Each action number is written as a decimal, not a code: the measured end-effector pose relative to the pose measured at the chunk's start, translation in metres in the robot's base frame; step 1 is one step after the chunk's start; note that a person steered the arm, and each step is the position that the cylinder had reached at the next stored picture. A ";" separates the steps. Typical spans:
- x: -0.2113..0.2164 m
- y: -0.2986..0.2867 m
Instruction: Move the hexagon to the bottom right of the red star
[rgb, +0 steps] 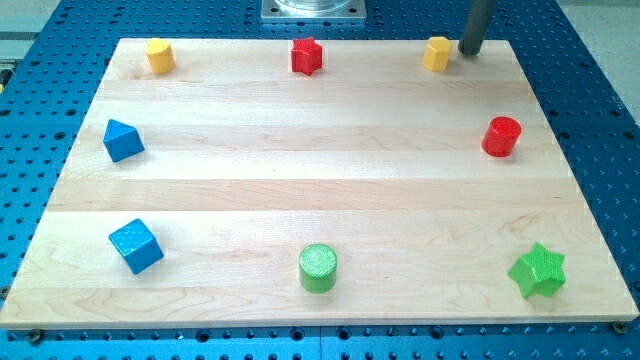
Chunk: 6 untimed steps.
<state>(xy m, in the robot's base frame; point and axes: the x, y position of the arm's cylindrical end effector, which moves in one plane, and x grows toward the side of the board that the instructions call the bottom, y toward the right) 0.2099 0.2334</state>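
The yellow hexagon (437, 53) sits near the board's top edge, right of centre. The red star (307, 56) is on the same top row, well to the hexagon's left. My tip (468, 52) is just right of the yellow hexagon, very close to its right side; I cannot tell if they touch. The dark rod rises from the tip out of the view's top.
A second yellow block (159, 55) is at the top left. A red cylinder (502, 136) is at the right. A blue wedge (122, 140) and a blue cube (135, 246) are at the left. A green cylinder (318, 268) and a green star (538, 270) lie along the bottom.
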 end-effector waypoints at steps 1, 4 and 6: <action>0.000 0.000; 0.000 -0.013; -0.001 -0.074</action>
